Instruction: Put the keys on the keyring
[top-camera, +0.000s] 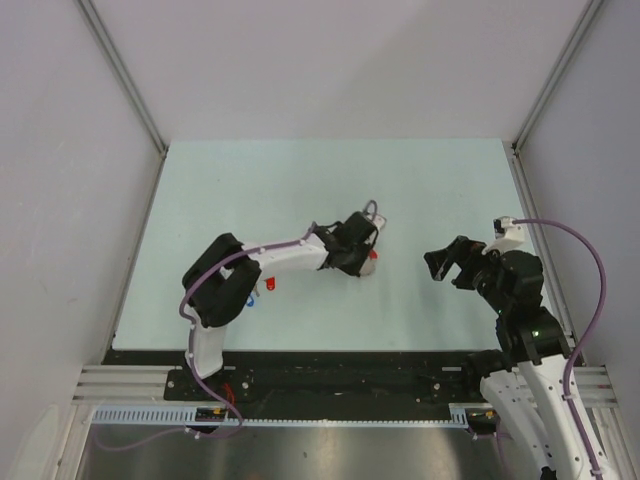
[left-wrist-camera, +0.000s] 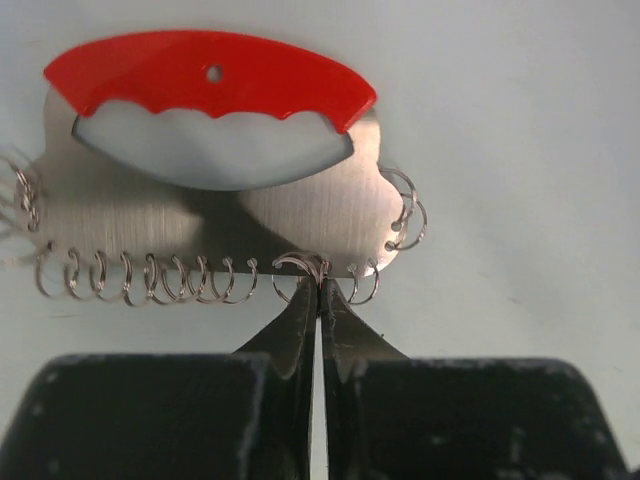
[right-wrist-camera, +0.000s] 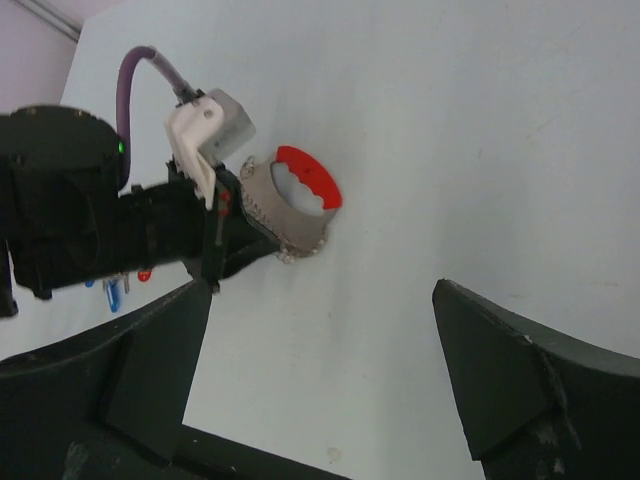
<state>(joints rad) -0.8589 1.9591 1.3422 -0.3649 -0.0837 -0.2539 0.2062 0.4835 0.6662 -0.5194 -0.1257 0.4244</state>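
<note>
Left end effector (left-wrist-camera: 320, 292) pressed together, its tips pinching a small wire loop on the lower edge of the keyring (left-wrist-camera: 300, 215); keyring sits at mid-worktop (top-camera: 300, 180), red band on the side away from the fingers; right end effector (top-camera: 447, 262) spread wide, well apart from it, holding nothing; red key (top-camera: 270, 283) and blue key (top-camera: 252, 296) lie beside the left arm's elbow.

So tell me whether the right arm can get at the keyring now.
Probably yes: the right gripper is open, with bare table between it and the keyring; the left gripper pinches only one edge.
</note>
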